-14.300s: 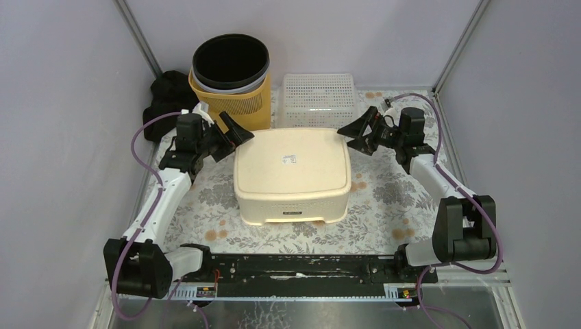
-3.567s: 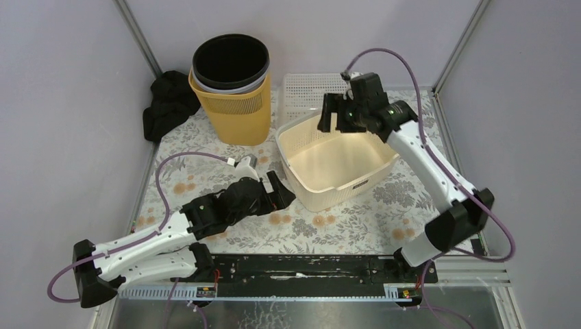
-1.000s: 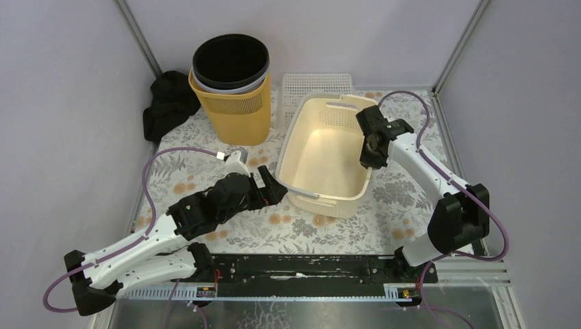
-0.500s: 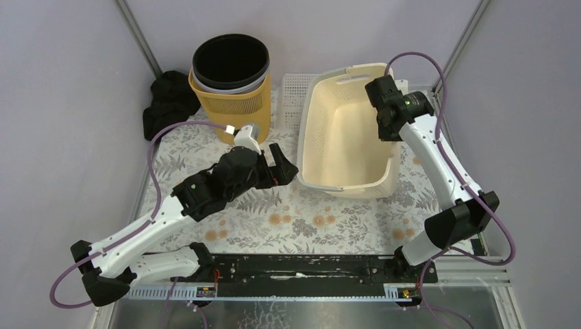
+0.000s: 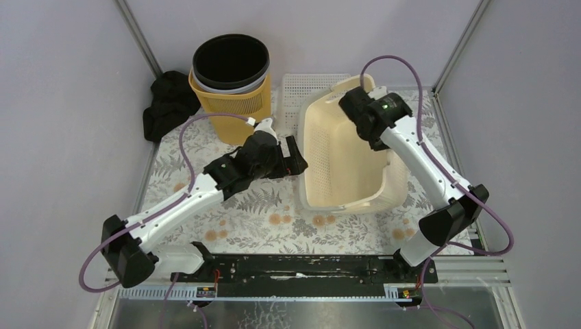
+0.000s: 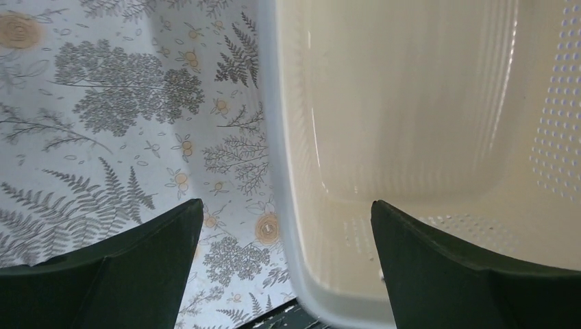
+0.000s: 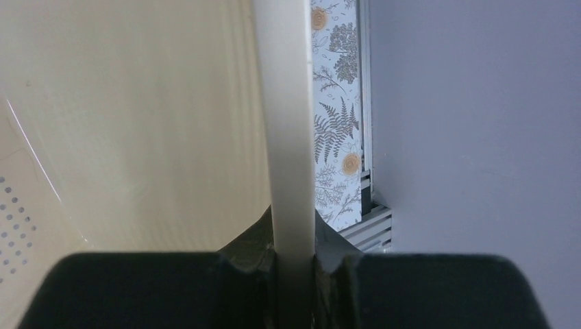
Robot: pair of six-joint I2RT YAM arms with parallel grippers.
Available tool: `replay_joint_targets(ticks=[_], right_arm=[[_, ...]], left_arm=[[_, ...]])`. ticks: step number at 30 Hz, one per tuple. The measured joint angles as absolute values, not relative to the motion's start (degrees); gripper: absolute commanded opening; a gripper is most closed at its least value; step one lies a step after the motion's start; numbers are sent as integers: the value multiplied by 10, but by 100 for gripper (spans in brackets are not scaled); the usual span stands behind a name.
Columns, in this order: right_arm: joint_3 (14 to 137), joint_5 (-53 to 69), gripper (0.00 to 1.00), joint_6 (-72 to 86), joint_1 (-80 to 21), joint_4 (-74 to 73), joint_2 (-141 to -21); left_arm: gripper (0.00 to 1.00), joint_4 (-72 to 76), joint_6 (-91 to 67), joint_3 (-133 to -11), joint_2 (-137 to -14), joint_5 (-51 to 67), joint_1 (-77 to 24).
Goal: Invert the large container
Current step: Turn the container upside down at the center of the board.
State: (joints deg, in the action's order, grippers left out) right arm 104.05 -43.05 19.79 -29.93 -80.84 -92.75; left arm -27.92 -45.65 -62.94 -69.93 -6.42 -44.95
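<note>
right gripper (image 7: 296,264): pinched tight on container (image 5: 342,157) rim, container tilted on edge on table (image 5: 205,199), mouth toward left gripper (image 6: 286,205), gaped wide astride opposite rim. risked slipping from thin pinch and flopping mouth-up if swung fast.

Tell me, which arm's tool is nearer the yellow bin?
Left. The left tool hangs open front-right of the yellow bin; the right tool, clamped on the rim of the cream container, is farther right.
</note>
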Motion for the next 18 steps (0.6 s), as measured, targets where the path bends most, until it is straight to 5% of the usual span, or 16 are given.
replay_joint_targets(ticks=[18], right_arm=[[957,-455,6,296,-478,-846,-930]], left_arm=[[100,-163,-470,-501,-773,-39,-448]])
